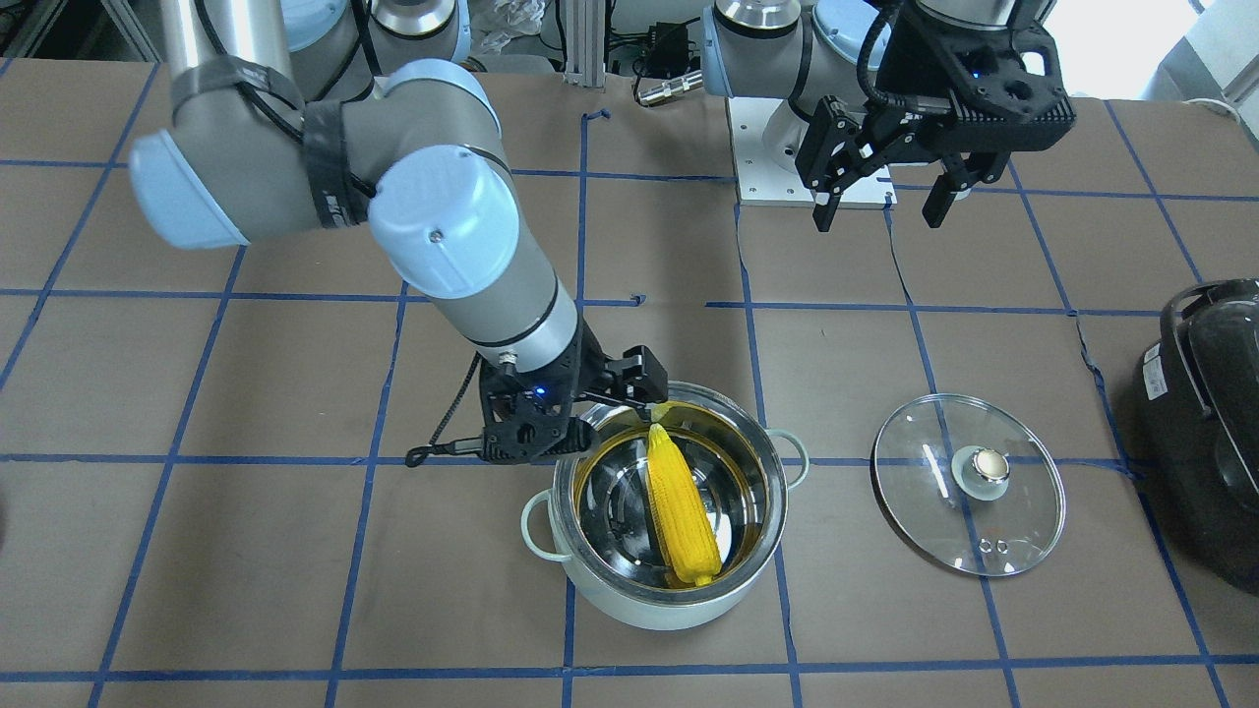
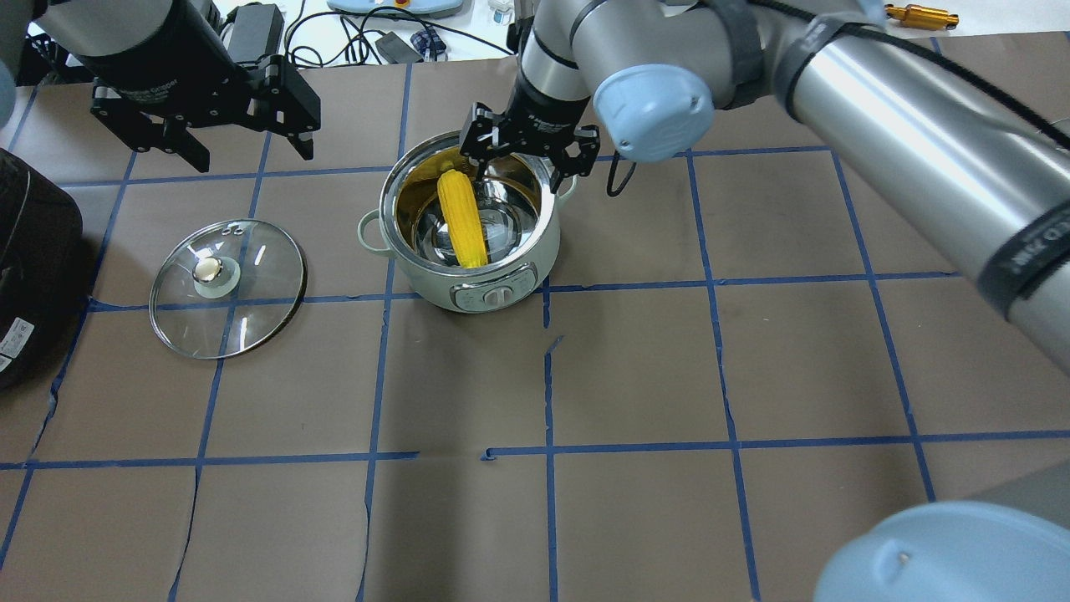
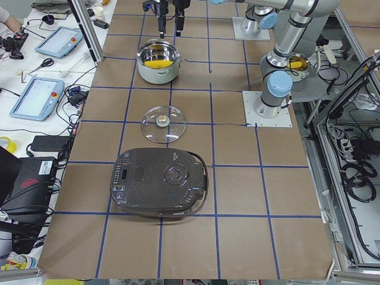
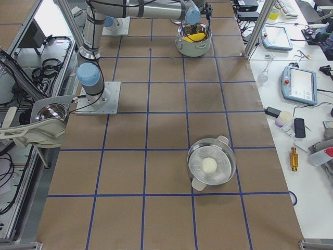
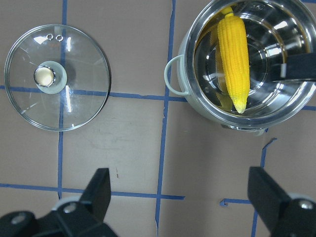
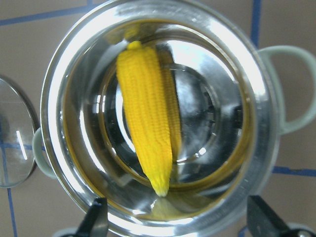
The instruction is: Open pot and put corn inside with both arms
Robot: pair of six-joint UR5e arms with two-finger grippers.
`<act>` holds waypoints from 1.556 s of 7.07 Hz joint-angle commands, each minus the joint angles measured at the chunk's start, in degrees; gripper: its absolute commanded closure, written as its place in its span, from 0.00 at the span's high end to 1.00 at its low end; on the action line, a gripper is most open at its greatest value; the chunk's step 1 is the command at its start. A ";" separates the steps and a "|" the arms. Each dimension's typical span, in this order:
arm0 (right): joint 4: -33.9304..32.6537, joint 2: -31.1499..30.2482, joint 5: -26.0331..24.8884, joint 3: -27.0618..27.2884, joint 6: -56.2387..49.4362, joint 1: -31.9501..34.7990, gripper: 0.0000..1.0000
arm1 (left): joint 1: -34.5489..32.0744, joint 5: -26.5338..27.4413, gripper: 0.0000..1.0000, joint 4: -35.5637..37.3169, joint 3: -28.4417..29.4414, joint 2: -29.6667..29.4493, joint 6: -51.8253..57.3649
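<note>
The mint-green pot (image 1: 639, 610) stands open in mid table, also in the overhead view (image 2: 493, 294). The yellow corn (image 1: 679, 516) lies loose inside it, leaning on the steel wall (image 6: 145, 128). My right gripper (image 2: 518, 171) hovers open over the pot's rim, its fingers (image 6: 96, 219) spread wide, holding nothing. The glass lid (image 1: 934, 501) lies flat on the table beside the pot, knob up (image 5: 57, 76). My left gripper (image 1: 878, 211) is open and empty, raised above the table behind the lid.
A large black appliance (image 2: 33, 251) sits at the table's end beyond the lid. A steel pot (image 4: 192, 156) with a white lump inside stands far toward the other end. Blue tape lines grid the brown table.
</note>
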 commanded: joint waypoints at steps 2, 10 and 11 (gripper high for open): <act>13.02 -13.89 -18.03 0.59 -6.89 -7.39 1.00 | 0.00 0.06 1.00 0.01 0.00 0.00 0.00; 18.06 -20.25 -17.36 1.91 -17.10 -11.71 1.00 | 1.48 0.66 1.00 5.15 -0.09 -0.70 2.71; 18.06 -20.25 -17.45 1.91 -17.10 -11.79 1.00 | 2.97 0.58 1.00 4.93 -0.09 -0.71 2.72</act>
